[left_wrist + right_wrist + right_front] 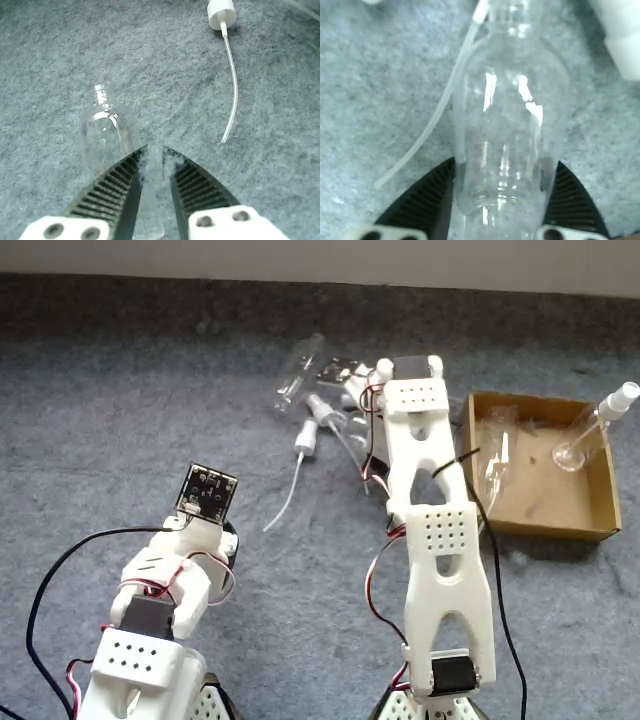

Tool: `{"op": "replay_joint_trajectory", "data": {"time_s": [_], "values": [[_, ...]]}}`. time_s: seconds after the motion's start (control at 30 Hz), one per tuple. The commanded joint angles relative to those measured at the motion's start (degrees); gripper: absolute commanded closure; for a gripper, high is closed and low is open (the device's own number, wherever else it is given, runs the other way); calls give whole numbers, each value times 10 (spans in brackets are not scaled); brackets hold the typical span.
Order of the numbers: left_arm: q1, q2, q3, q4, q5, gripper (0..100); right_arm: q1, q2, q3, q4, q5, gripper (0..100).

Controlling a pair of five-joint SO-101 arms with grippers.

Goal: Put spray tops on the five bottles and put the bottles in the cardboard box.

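From above, the right arm (420, 430) lay stretched to some loose bottles (300, 370) on the carpet (120, 390), near the cardboard box (545, 530), where a capped bottle (590, 435) leaned in a corner.

At the left wrist, the left gripper (155, 156) had its jaws nearly together with nothing between them (a bare bottle (107, 127) lay partly beneath one), and a spray top (221, 12) lay apart.

At the right wrist, the right gripper (502, 180) clamped a clear bottle (510, 110) on both sides, a thin tube (427, 137) alongside.
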Motion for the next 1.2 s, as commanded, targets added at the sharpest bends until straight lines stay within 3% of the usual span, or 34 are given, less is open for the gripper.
{"op": "replay_joint_trajectory", "data": {"time_s": [0.0, 0.6, 1.0, 1.17], "values": [[17, -6, -2, 1, -4, 989, 6, -8, -18, 15, -18, 810], [17, -6, -1, 1, -4, 989, 28, -113, -179, 15, -142, 811], [17, -6, -1, 1, -5, 989, 66, -317, -177, 15, -240, 811], [17, -6, -1, 1, -5, 989, 69, -413, -175, 15, -249, 811]]}}
